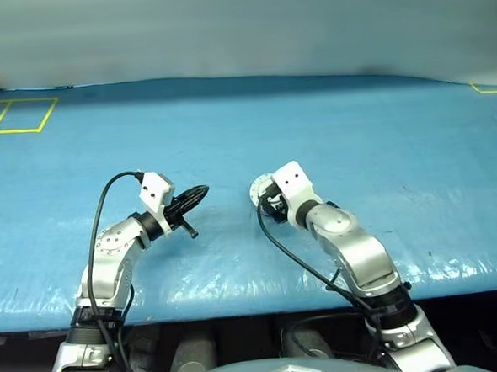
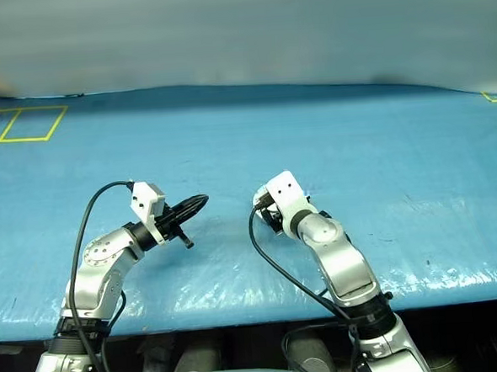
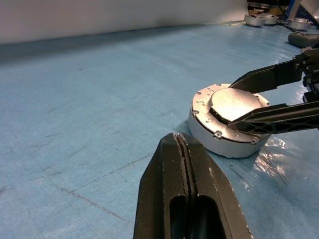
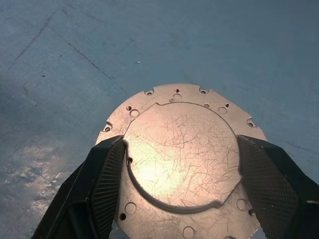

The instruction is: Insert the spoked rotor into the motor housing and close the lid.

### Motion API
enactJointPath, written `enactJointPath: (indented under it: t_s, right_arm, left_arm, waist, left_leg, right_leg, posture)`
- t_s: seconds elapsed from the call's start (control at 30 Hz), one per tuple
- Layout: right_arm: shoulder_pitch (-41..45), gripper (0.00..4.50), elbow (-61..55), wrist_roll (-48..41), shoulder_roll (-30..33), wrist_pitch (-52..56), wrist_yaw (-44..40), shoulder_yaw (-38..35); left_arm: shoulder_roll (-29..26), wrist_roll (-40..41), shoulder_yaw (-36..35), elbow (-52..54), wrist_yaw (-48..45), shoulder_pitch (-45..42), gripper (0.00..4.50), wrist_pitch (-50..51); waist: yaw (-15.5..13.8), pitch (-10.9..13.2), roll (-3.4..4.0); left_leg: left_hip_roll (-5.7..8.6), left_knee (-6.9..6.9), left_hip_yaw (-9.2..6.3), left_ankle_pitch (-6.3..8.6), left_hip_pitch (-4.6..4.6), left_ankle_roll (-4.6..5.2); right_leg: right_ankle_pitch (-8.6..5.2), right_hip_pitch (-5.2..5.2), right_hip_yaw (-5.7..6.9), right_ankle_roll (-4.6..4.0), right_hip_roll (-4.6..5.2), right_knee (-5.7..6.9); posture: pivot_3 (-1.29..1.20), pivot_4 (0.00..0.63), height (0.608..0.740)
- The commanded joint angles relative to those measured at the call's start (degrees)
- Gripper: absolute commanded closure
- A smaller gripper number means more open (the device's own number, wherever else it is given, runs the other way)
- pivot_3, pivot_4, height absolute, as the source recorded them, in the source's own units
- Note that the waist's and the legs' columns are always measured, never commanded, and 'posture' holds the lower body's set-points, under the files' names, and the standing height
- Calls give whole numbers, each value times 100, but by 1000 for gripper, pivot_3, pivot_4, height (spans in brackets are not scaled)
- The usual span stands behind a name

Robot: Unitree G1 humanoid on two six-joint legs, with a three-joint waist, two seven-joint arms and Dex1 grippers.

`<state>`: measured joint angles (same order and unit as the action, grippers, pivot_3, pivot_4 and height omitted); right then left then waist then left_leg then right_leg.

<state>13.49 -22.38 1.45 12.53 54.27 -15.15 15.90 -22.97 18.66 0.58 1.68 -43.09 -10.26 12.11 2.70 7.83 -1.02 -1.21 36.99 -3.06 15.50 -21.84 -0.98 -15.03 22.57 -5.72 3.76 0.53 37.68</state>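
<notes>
The motor housing sits on the blue table between my two grippers, its round silver wall and holed flange showing. The lid lies shut on it, plain scratched silver face up. My right gripper is closed on the lid's raised centre plate, its two black fingers gripping it from either side. My left gripper is shut and empty, a short way from the housing and pointing at it. The spoked rotor is hidden.
Yellow tape squares mark the table's far left corner, and more yellow tape marks the far right. Other silver motor parts lie far off across the table. The table's front edge runs close under both arms.
</notes>
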Motion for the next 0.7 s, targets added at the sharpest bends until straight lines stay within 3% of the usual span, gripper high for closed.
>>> enactJointPath:
  t_s: [0.03,0.23,0.6,0.7]
  right_arm:
    - [-579,1286,60,-285,65,679,-242,212]
    - [-579,1286,286,-214,-539,-131,306,-293]
    - [-261,1286,1105,107,-621,350,760,24]
    - [-230,1286,1535,143,-989,570,1207,-306]
  left_arm:
    - [-1,44,-39,155,-19,-48,4500,-61]
    - [20,15,11,100,-41,-102,4500,-58]
    - [6,-24,49,14,-87,-196,4500,-55]
    - [17,-27,59,9,-80,-191,4500,-45]
  waist:
    - [-6,0,0]
    - [46,3,0]
    - [127,1,-5]
    - [135,-7,-14]
  left_leg:
    - [0,-1,-3,2,0,-2]
    - [-8,-2,-13,6,0,-8]
    - [-20,10,-7,-21,25,-26]
    - [-28,11,-7,-28,33,-30]
  right_leg:
    - [-4,-2,5,-1,0,0]
    - [-12,-1,17,-11,-6,6]
    - [-14,-18,16,16,-20,14]
    - [-10,-25,15,6,-28,15]
  posture:
    - [0,150,740]
    - [0,150,740]
    - [0,150,740]
    - [0,150,740]
